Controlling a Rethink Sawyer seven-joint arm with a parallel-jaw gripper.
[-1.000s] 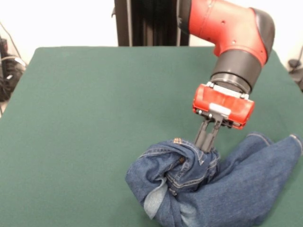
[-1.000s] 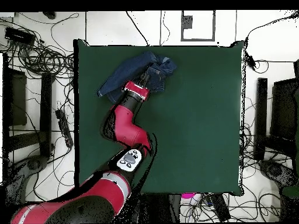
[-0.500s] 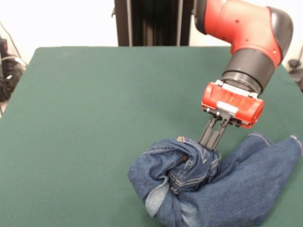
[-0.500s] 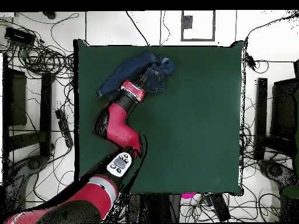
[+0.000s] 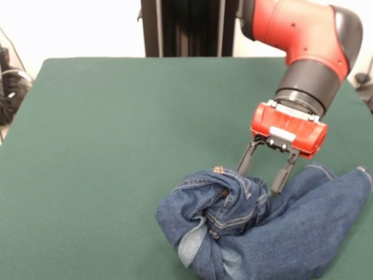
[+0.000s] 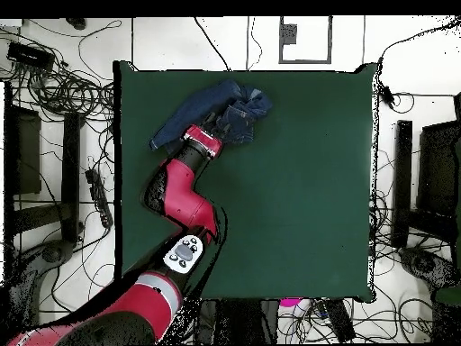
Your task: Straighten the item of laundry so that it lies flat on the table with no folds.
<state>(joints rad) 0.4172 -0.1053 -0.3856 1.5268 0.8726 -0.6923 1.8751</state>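
The jeans (image 5: 256,227) lie bunched on the table (image 5: 116,134) at about five o'clock in the front view, their lower part cut off by the picture's edge. The gripper (image 5: 260,177), jaws wide, straddles the crumpled waistband, holding nothing.

Tangled black cables (image 6: 63,90) on floor; pink object (image 6: 290,304) at table edge.

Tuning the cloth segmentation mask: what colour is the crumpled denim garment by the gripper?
Blue denim jeans with faded whitish patches; clearest in the front view.
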